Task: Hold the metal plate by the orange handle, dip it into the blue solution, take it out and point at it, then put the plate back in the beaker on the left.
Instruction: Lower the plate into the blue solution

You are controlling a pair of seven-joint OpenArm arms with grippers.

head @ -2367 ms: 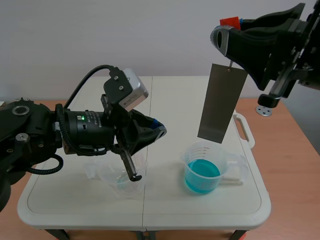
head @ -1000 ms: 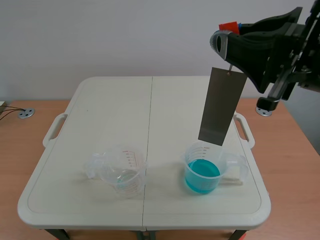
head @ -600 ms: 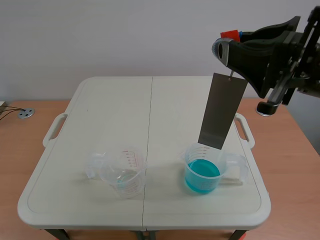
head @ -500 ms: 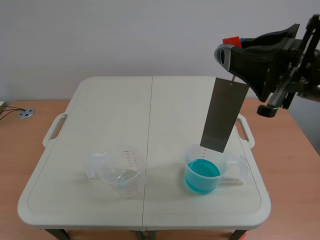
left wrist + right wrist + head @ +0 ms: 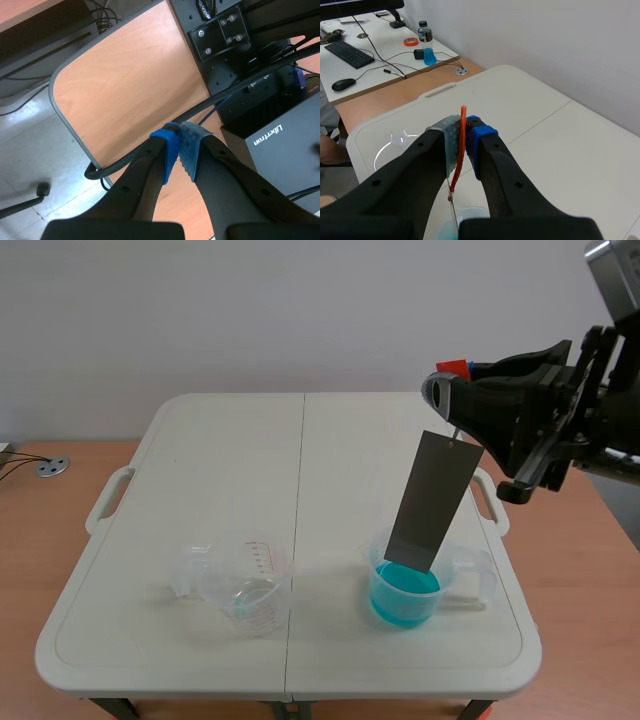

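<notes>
Now lower, the metal plate [image 5: 432, 502], which hung clear above the beaker moments ago, has come down with the right arm [image 5: 540, 420]. Its bottom edge sits inside the rim of the right-hand beaker [image 5: 478, 578], at or just above the blue solution [image 5: 404, 592]; whether it is wetted cannot be told. The dip looks only just begun, with the pointing and the return to the left beaker [image 5: 243, 580] on the counter [image 5: 230, 460] still ahead. The right jaws are clenched on the thin orange handle [image 5: 460, 145], a pad on either side. The left arm has withdrawn from the scene view, and its jaws are closed on nothing, with the pads meeting.
</notes>
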